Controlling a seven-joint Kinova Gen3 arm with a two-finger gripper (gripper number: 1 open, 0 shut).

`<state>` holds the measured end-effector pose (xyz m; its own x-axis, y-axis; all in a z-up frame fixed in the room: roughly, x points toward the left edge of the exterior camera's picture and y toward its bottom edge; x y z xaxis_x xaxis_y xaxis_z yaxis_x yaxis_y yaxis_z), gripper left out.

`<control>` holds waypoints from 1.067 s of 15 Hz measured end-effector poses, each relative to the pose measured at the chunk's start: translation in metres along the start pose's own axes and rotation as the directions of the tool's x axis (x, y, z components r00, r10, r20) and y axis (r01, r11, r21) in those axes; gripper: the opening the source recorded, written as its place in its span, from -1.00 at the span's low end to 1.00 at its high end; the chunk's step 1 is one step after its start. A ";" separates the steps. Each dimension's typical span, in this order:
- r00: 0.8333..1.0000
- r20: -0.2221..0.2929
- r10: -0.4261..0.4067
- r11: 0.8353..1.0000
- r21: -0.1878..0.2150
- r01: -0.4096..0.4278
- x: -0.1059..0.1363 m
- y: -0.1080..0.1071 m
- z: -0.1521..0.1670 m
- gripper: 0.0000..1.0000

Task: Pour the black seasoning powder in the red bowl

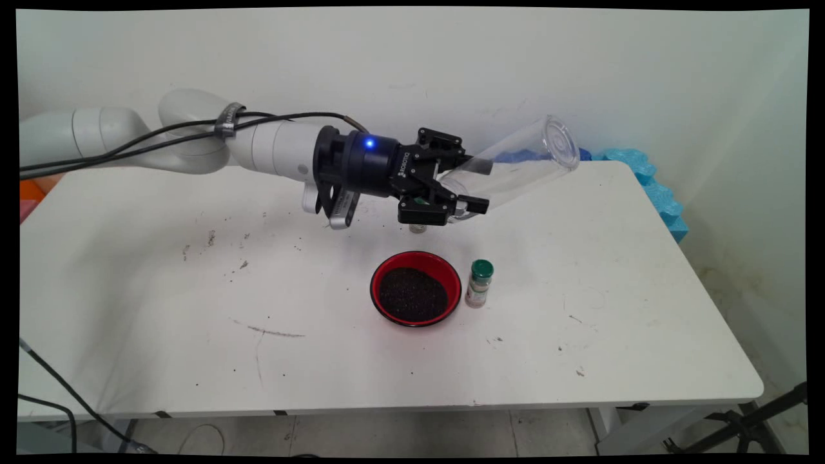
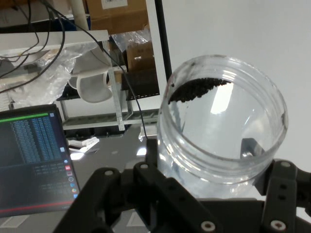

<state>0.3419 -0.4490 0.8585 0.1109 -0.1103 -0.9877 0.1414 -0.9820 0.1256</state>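
Gripper (image 1: 465,187) clamps a tilted clear jar (image 1: 515,167) above the red bowl (image 1: 416,288).

A white table (image 1: 161,322) with rounded corners is set against a plain pale wall (image 1: 451,58); its top is marked with dark smudges and specks. Blue foam (image 1: 651,187) is wedged between the table's far right corner and the wall. A tiled floor (image 1: 412,435) is seen below the near edge, with black cables (image 1: 58,393) at the left. In the hand view, a lit monitor (image 2: 31,155), shelving (image 2: 112,92) and cardboard boxes (image 2: 116,14) are seen.
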 end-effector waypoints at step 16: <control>0.937 -0.072 0.341 0.939 0.068 -0.336 -0.005 0.007 -0.028 -1.00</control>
<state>0.3698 -0.4509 0.8665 0.2234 -0.4269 -0.8763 0.0284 -0.8958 0.4436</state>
